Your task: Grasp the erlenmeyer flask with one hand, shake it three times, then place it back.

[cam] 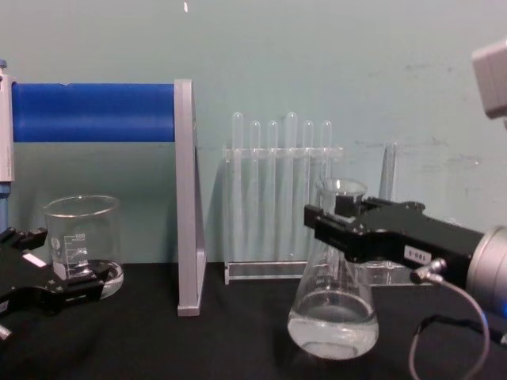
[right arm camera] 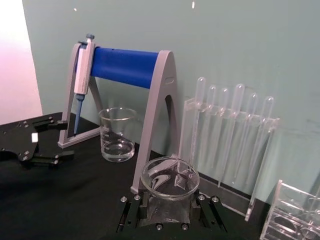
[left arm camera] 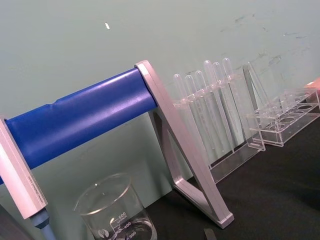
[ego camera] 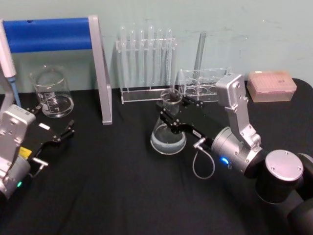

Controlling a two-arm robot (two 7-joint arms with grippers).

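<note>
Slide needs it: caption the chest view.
Right pincer around the neck of the erlenmeyer flask; left pincer parked by the beaker.

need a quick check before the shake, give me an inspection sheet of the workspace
surface: black tabletop.
job's things: erlenmeyer flask held upright, liquid inside.
clutter: beaker, test tube rack, pipette stand holding a pipette, second clear rack, pink tip box.
grippers: right gripper around the flask's neck; left gripper open beside the beaker.
cables: grey cable loops from the right gripper onto the tabletop.
surroundings: pale green wall.
</note>
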